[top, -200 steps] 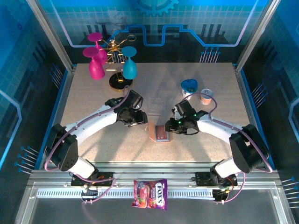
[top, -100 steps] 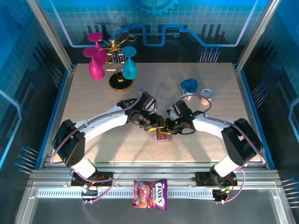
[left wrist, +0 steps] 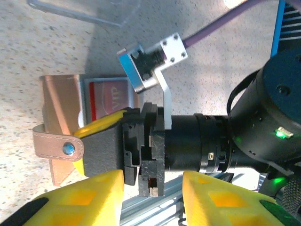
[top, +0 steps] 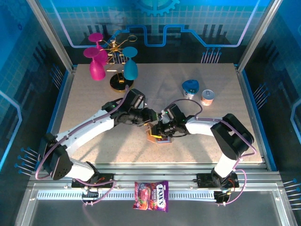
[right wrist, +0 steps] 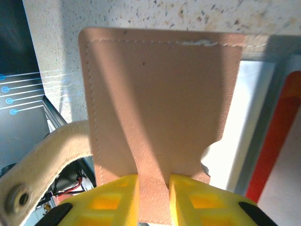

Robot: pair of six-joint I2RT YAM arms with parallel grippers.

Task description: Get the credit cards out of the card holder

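The brown card holder [top: 155, 138] lies open on the table between both arms. My right gripper [top: 161, 129] is part open at its brown flap [right wrist: 155, 103], which shows between the yellow fingers [right wrist: 113, 202]. A red card [right wrist: 275, 141] sits in the grey-white pocket at the right edge of the right wrist view. In the left wrist view the card holder [left wrist: 61, 106] sits at the left, with a red card [left wrist: 110, 96] in its pocket and a snap strap [left wrist: 56, 146]. My left gripper [top: 147, 117] hovers just left of it, open [left wrist: 153, 197] and holding nothing.
A purple-red candy packet [top: 151, 195] lies on the front rail. A gold stand with a pink glass [top: 96, 66] and a teal glass [top: 130, 68] is at the back left. Two small tubs [top: 190, 88], [top: 207, 97] stand at the back right.
Both grippers have closed in on the card holder. The right one moved left to its flap, still part open. The left one swung right to hover beside it.
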